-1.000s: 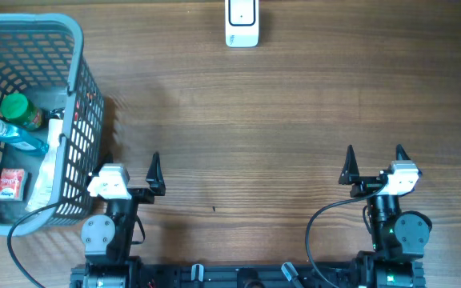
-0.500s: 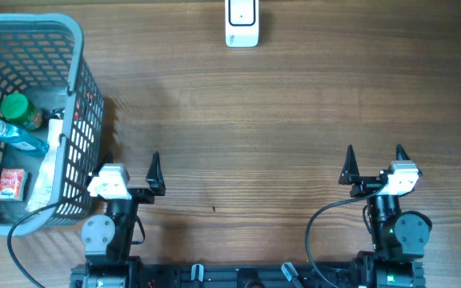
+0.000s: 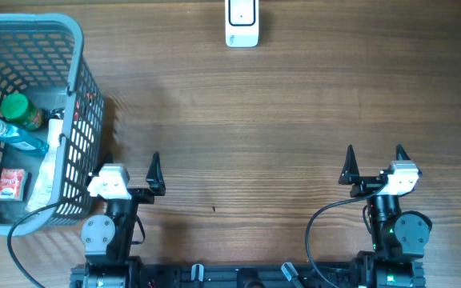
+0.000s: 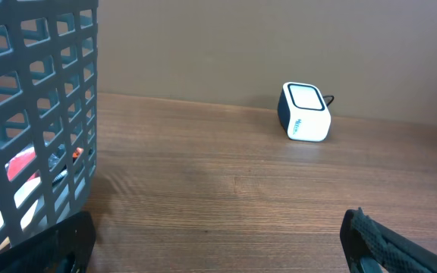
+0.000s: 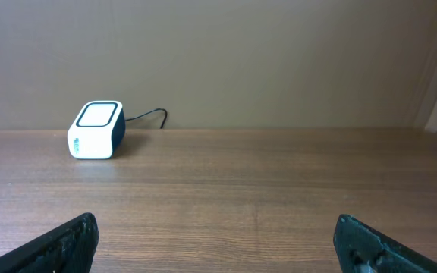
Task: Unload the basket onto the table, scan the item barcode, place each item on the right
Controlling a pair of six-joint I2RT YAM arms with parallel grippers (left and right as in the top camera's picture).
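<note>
Overhead, room: the wooden table (image 3: 254, 120) lay bare across its middle, from the arms out to the far edge.
Overhead, barcode scanner (image 3: 242, 22): it sat at the far edge, about centre, well apart from both arms, with its long axis running away from the robot.
Overhead, items: a green-capped bottle (image 3: 18, 110), a blue bottle (image 3: 14, 136) lying slantwise, a red packet (image 3: 10, 184) and a white pouch (image 3: 48, 168) were inside the grey mesh basket (image 3: 77, 48) at the left edge.
Overhead, left gripper (image 3: 130, 164): near edge, fingers spread wide and holding nothing, with the outer finger just beside the basket wall.
Overhead, right gripper (image 3: 374, 160): near edge on the right, fingers wide apart and empty, with open table all round.

Left wrist, obstruction: the basket (image 4: 44, 114) wall filled the left side, close to the left finger (image 4: 67, 243); something red (image 4: 21, 163) showed through the mesh.
Left wrist, scanner (image 4: 306, 112): it stood far ahead and right of centre against the wall, its window face tilted upward.
Left wrist, gripper (image 4: 217, 227): both fingers sat at the frame corners, parted, with bare wood between them.

Right wrist, scanner (image 5: 95, 130): it stood far ahead on the left, with its cable (image 5: 146, 115) trailing right along the wall.
Right wrist, gripper (image 5: 215, 227): fingers were wide apart with nothing between them, and clear tabletop lay ahead.
</note>
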